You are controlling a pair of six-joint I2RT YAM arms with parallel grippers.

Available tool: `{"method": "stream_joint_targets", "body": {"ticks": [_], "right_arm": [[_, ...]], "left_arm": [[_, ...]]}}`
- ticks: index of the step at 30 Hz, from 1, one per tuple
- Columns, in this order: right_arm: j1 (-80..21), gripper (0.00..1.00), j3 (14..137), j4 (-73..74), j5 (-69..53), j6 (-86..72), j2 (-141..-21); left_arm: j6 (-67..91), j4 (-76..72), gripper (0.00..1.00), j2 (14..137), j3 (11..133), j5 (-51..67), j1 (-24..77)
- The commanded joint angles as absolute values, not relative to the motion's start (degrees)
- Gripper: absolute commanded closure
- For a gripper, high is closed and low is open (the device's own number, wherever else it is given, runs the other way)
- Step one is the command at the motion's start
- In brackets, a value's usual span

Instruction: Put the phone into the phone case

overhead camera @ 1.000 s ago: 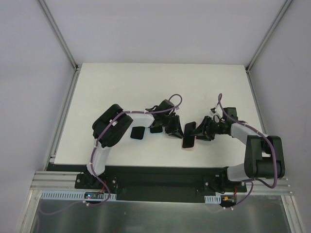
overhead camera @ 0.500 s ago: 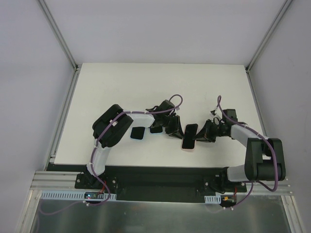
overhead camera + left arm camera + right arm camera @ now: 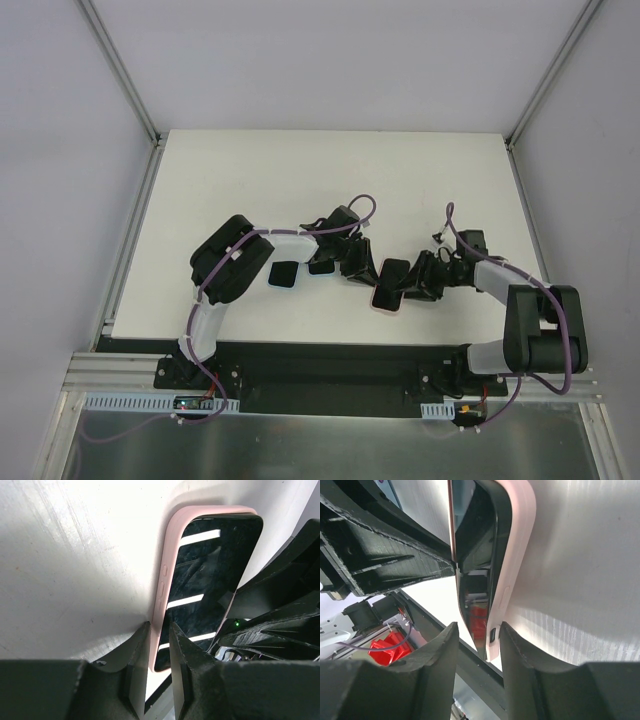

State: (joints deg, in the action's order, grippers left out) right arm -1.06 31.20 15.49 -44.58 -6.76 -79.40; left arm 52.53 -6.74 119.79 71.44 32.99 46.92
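Observation:
The black phone [image 3: 392,273] lies at a slight tilt in the pink phone case [image 3: 384,304] on the white table, between the two arms. My left gripper [image 3: 362,272] pinches the case's left rim. In the left wrist view its jaws [image 3: 159,630] close on the pink case [image 3: 172,555] beside the phone's screen [image 3: 210,575]. My right gripper [image 3: 408,285] is at the right side. In the right wrist view its jaws [image 3: 477,630] are still closing around the phone's end [image 3: 475,555] and the case [image 3: 517,545] together. One phone edge still stands off the case.
Two small dark flat objects [image 3: 284,274] [image 3: 320,267] lie on the table [image 3: 300,180] just left of the left gripper. The table's near edge and a black rail [image 3: 330,355] run close below the phone.
The phone has tipped down from a steep tilt to lie flatter in the case. My right gripper has moved slightly nearer and lower with it. The left gripper has stayed put.

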Motion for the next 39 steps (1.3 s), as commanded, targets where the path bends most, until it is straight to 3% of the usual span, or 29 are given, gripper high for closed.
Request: {"method": "stream_joint_targets", "body": {"ticks": [1, 4, 8, 10, 15, 19, 26, 39], "right_arm": [[-1.58, 0.61, 29.09, 12.14, -48.43, -9.40, -78.92], [-1.49, 0.64, 28.48, 10.64, -47.73, -10.11, -79.45], [-1.58, 0.90, 28.91, 10.11, -46.93, -10.20, -80.07], [-1.58, 0.98, 29.35, 10.11, -47.11, -10.20, -80.16], [-1.41, 0.99, 31.46, 10.81, -47.55, -9.23, -79.54], [-1.49, 0.99, 32.96, 12.04, -49.21, -8.88, -78.31], [-1.49, 0.99, 34.54, 14.50, -51.41, -9.49, -71.02], [-1.58, 0.99, 36.74, 13.80, -58.09, -15.80, -56.44]], "left_arm": [[52.12, -5.89, 0.79, 119.18, 71.28, 33.13, 47.64], [52.21, -5.89, 0.79, 118.83, 71.28, 33.13, 47.64], [52.03, -5.80, 0.79, 117.86, 71.28, 33.31, 47.64], [51.60, -5.28, 0.77, 116.64, 71.37, 33.57, 47.46], [47.21, -0.62, 0.70, 111.02, 72.95, 32.96, 46.15], [42.64, 3.07, 0.54, 105.48, 72.16, 33.48, 44.13], [36.65, 5.10, 0.37, 97.13, 67.24, 38.84, 42.01], [36.82, -1.65, 0.33, 94.57, 65.13, 45.96, 42.01]]}}
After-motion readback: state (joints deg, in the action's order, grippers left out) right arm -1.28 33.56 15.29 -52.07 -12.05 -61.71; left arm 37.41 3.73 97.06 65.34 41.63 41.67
